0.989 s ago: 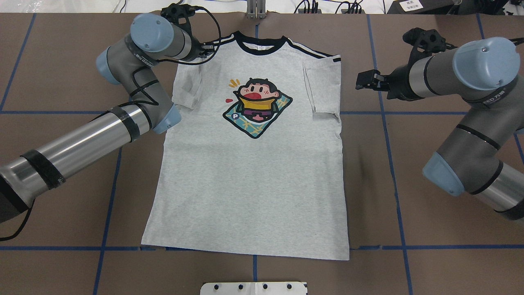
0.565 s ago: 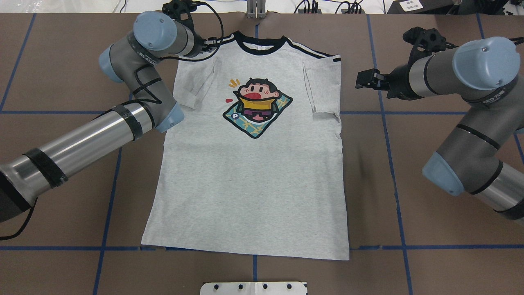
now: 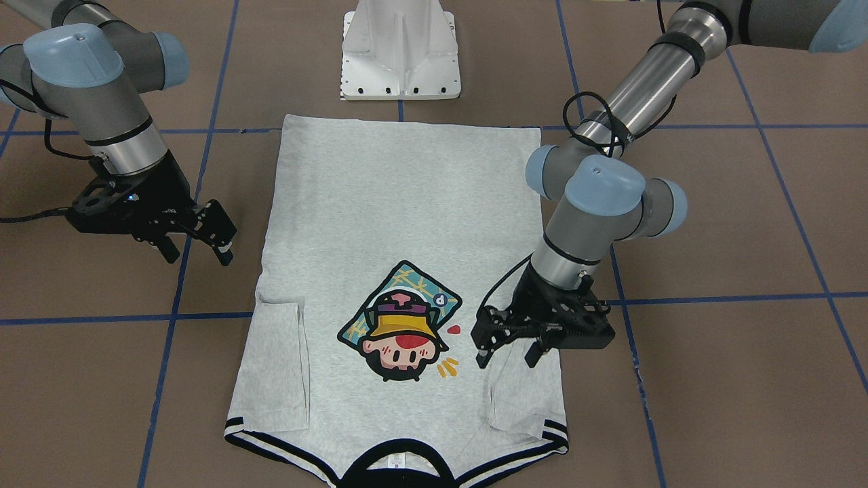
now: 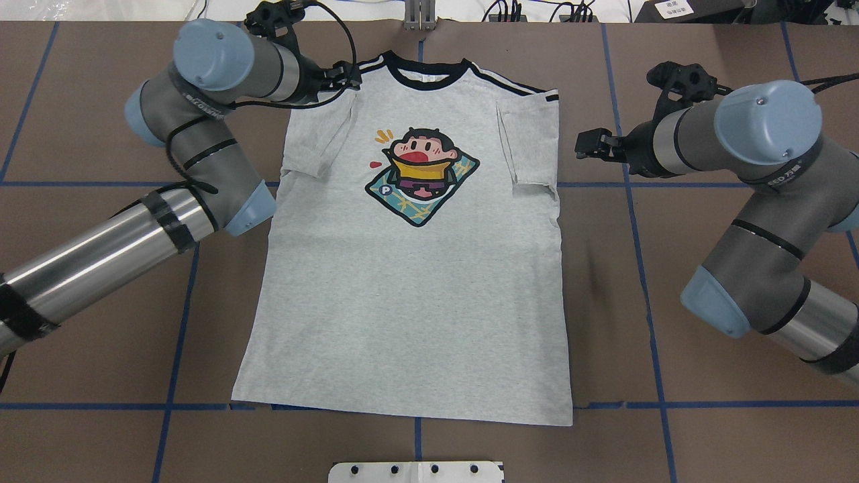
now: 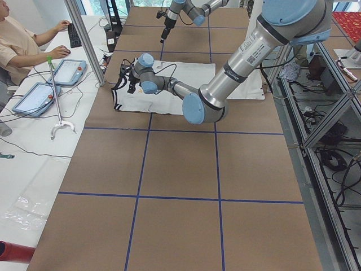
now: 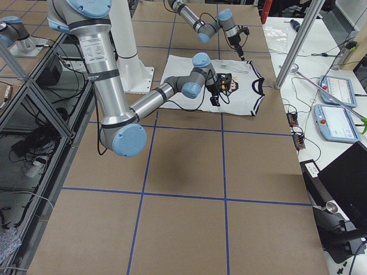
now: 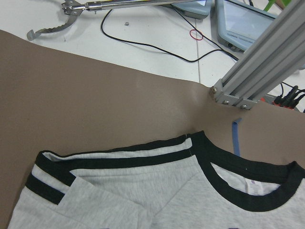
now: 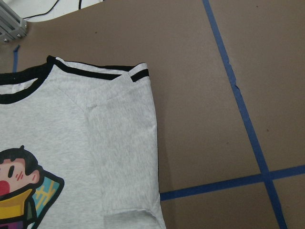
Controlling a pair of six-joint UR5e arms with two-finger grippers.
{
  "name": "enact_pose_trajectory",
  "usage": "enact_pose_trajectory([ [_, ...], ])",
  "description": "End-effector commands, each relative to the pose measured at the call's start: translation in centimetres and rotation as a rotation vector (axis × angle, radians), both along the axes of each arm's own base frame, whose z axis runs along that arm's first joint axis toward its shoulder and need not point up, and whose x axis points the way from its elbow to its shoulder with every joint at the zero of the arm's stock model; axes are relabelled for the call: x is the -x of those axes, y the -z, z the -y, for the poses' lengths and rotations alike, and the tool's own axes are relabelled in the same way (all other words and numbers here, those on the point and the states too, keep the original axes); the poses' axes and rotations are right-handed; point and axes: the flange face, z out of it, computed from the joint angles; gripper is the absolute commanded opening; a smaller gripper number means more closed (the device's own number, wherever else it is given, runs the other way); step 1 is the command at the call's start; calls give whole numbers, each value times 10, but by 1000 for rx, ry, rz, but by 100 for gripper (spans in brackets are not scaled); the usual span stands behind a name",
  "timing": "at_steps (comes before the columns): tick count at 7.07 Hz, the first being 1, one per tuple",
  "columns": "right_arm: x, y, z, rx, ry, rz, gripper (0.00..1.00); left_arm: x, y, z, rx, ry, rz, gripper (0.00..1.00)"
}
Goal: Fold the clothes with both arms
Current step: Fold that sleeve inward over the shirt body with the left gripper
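Observation:
The grey T-shirt (image 4: 402,288) lies flat and face up on the brown table, neckband at the far edge, cartoon print (image 4: 421,176) showing. Both sleeves are folded inward onto the chest, the one on my left (image 4: 315,137) and the one on my right (image 4: 530,144). My left gripper (image 3: 507,354) is open and empty, hovering just above the folded sleeve near the shoulder (image 4: 345,72). My right gripper (image 3: 196,249) is open and empty, beside the shirt's right edge over bare table (image 4: 585,144). The neckband shows in the left wrist view (image 7: 248,188), the folded right sleeve in the right wrist view (image 8: 124,143).
The white pedestal base (image 3: 400,51) stands at the shirt's hem side. An aluminium post (image 7: 257,71) stands just beyond the neckband. Blue tape lines (image 4: 644,282) cross the table. An operator (image 5: 22,45) and teach pendants (image 5: 67,70) are at the far side.
The left arm has swung outward to the left, its gripper staying near the shoulder, and the left sleeve has settled flat. The right gripper has shifted slightly toward the shirt.

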Motion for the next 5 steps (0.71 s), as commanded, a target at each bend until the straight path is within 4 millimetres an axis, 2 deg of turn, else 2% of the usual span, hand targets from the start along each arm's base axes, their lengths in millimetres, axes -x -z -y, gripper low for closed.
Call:
enact_pose_trajectory([
  [1,31,20,-51,148,-13,21,96,60,-21,-85,4,-125,-70,88],
  [2,45,25,-89,217,-19,52,96,81,-33,-118,11,-177,-87,88],
  [3,54,25,-130,258,-28,70,97,91,-42,-135,27,-199,-94,88],
  [4,48,25,-171,328,-37,102,97,88,-46,-138,34,-206,-91,88],
  [5,49,17,-227,415,-40,108,96,89,-41,-142,27,-209,-98,90],
])
